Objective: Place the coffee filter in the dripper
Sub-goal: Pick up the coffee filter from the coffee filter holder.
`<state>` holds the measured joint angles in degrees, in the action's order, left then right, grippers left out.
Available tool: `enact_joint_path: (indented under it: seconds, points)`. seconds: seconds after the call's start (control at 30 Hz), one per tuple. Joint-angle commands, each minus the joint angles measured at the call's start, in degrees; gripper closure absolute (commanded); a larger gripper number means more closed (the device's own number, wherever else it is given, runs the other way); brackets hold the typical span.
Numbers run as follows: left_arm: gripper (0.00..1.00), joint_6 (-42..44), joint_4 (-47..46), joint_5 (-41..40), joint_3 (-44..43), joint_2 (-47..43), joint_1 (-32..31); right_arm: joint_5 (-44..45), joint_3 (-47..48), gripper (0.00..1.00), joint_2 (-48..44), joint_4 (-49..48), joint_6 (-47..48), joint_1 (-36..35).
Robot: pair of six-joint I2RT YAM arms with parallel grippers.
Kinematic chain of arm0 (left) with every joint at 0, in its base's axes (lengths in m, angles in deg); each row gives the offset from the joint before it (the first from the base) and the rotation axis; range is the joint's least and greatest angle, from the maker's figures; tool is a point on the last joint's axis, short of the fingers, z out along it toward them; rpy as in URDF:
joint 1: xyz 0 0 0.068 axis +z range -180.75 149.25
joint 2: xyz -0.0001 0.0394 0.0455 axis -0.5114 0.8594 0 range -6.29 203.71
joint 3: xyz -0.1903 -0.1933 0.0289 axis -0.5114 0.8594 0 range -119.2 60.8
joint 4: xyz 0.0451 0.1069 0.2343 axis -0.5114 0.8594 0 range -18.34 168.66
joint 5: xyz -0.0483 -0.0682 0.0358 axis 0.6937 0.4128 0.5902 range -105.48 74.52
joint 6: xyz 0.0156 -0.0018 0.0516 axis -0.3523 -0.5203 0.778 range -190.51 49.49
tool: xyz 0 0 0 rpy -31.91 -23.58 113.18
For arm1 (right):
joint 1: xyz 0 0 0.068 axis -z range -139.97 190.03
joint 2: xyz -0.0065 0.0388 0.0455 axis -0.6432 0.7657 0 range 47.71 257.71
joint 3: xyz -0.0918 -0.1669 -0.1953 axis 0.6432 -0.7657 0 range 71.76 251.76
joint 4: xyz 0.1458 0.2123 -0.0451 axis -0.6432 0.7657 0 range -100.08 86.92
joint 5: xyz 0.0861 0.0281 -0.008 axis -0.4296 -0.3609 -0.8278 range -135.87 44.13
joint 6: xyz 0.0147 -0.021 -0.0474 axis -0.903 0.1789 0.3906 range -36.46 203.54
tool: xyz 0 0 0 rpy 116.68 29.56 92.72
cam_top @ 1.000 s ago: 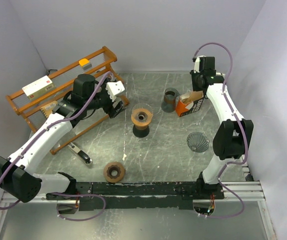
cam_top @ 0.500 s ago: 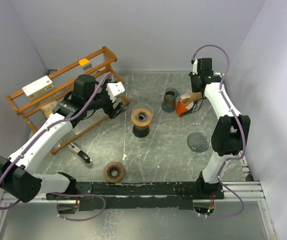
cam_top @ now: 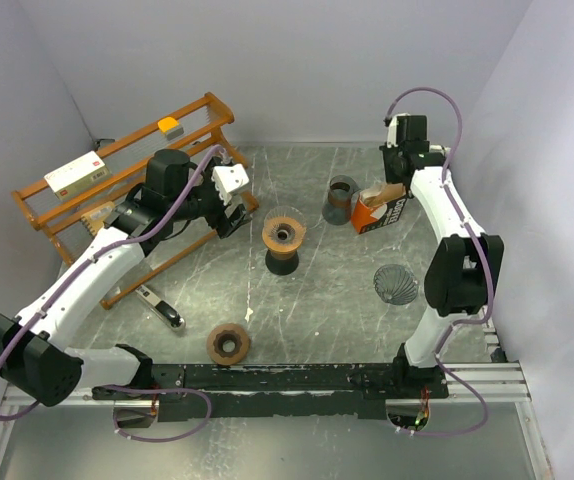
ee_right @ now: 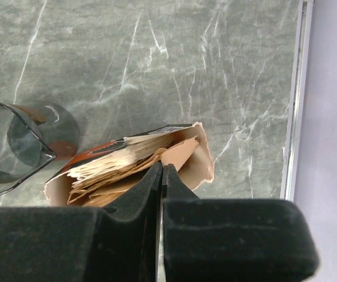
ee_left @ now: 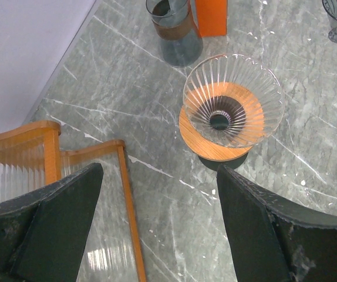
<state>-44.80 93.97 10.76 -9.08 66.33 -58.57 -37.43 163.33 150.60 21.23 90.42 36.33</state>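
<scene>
Brown paper coffee filters (ee_right: pixel 113 167) sit stacked in the torn orange pack (cam_top: pixel 372 212) on the grey marble desk (cam_top: pixel 317 290), well apart from the ribbed glass dripper (ee_left: pixel 256 100). This looks like the picking step. The right gripper (ee_right: pixel 161 170) has its jaws pressed together at the stack's edge, though a pinched sheet can't be confirmed. Next, lift one filter clear. The left gripper (ee_left: pixel 158 173) has its jaws wide and empty

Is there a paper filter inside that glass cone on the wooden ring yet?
No, it is empty: the dripper shows bare ribbed glass down to its centre hole.
</scene>
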Motion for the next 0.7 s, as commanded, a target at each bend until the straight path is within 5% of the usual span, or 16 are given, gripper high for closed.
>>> enact_joint_path:
  seconds: [0.0, 0.37, 0.67]
  points:
    - [0.10, 0.7, -0.6, 1.3, 0.5, -1.5, 0.6, 0.7, -0.7, 1.00, -4.4, -0.6, 0.3, 0.2]
    - [0.10, 0.6, -0.4, 1.0, -0.3, -1.0, 0.6, -1.1, 2.3, 1.00, -10.7, 2.7, 0.2, 0.2]
    - [0.10, 2.0, 0.8, -0.8, -1.5, -1.2, 0.6, -11.0, 5.4, 1.00, -19.1, 5.1, 3.7, 0.1]
